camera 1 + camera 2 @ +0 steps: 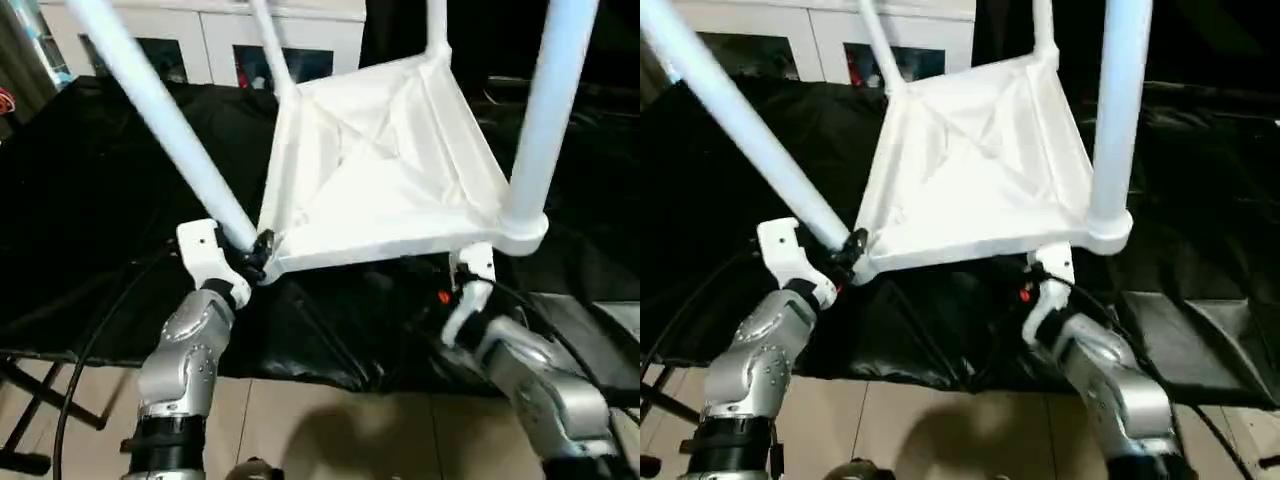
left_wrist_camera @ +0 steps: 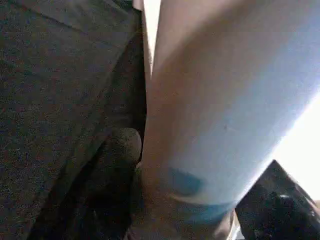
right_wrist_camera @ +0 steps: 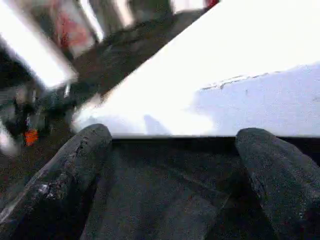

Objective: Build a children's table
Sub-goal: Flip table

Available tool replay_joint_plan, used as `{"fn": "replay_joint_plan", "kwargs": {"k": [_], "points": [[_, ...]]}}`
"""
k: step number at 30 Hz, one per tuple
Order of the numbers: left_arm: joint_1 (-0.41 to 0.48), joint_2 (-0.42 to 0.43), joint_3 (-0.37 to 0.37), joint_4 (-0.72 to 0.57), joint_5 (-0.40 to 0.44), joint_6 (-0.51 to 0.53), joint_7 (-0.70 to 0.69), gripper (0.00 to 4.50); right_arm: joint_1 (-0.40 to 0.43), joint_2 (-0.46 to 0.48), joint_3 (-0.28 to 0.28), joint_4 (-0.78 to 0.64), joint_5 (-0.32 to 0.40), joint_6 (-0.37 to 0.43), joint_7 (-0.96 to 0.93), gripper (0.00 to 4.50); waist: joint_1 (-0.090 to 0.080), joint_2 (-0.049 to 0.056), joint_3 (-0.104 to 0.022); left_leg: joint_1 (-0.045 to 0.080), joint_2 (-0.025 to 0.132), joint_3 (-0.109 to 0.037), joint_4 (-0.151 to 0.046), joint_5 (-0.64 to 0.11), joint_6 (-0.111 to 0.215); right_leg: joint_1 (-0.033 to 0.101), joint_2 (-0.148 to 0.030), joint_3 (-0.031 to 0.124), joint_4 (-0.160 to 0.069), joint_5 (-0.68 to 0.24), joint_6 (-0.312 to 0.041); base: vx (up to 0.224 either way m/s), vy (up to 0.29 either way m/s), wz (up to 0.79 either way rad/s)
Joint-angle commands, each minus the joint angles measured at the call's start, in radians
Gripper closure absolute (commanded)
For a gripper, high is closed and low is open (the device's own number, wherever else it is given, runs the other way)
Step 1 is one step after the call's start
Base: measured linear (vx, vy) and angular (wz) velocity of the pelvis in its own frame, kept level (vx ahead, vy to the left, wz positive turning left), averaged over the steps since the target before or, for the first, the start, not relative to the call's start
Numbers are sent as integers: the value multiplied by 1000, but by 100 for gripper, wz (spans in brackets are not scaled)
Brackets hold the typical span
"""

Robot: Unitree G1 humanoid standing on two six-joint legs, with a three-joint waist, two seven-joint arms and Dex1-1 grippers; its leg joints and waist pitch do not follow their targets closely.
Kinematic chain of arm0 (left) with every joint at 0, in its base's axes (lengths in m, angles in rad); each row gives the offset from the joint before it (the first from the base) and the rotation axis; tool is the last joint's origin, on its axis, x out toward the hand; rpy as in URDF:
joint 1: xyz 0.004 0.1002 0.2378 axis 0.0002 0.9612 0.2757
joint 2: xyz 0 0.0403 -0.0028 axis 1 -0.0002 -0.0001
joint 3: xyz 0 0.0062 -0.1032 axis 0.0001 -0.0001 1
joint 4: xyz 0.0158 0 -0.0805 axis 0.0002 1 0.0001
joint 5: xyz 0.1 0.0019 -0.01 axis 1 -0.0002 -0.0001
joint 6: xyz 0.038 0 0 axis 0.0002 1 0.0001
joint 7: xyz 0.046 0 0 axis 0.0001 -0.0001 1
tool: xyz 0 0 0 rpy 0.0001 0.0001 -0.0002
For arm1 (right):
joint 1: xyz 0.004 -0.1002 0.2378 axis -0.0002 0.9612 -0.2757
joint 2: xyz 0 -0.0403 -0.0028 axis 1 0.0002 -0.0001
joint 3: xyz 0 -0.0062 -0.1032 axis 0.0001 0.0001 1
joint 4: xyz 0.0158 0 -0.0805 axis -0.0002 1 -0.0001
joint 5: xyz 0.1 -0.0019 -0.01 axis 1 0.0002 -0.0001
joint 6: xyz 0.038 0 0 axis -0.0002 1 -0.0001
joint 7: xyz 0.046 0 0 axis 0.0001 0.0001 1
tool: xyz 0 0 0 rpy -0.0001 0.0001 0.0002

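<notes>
Left end effector (image 1: 255, 255) grips your children's table (image 1: 380, 160) at its lower-left corner.
Right end effector (image 3: 175, 145) gapes empty under the lower-right rim, above the black desk (image 1: 90, 200).

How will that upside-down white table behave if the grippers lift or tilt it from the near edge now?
The children's table is thin ribbed plastic, so probably light and fairly stiff. Its long legs point upward, so it may swing top-heavy once tilted. The smooth leg by the left gripper could slip.
</notes>
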Motion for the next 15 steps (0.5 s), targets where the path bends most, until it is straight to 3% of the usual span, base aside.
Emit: {"fn": "replay_joint_plan", "kwargs": {"k": [1,3,5,9,15], "points": [[-40,-39,-22,-40,-57,-5,-23,200,-35,12,-45,26,38,-3,-22,0,0,-22,-68,22,129,-57,-79,30,112,45,-122,58,-50,44,-278,0,0,0],[-40,-44,-25,-44,-53,-5,-20,200,-63,38,-72,68,58,-1,-45,0,-3,-20,-68,23,126,-55,-78,36,106,44,-123,59,-47,59,-283,0,0,0],[-36,-47,-28,-51,-49,-4,-18,200,-91,68,-104,109,88,-2,-77,0,-4,-25,-68,23,126,-54,-77,44,105,45,-123,60,-47,71,-284,0,0,0],[-32,-50,-30,-55,-46,-6,-17,200,-125,93,-137,166,100,-4,-106,0,-7,-27,-67,21,122,-51,-75,46,109,46,-123,60,-46,68,-292,0,0,0],[-41,-72,-3,-60,-66,-10,11,200,-132,106,-140,192,111,37,-92,0,3,-28,-69,24,124,-49,-73,61,113,43,-121,59,-43,65,-289,0,0,0]]}}
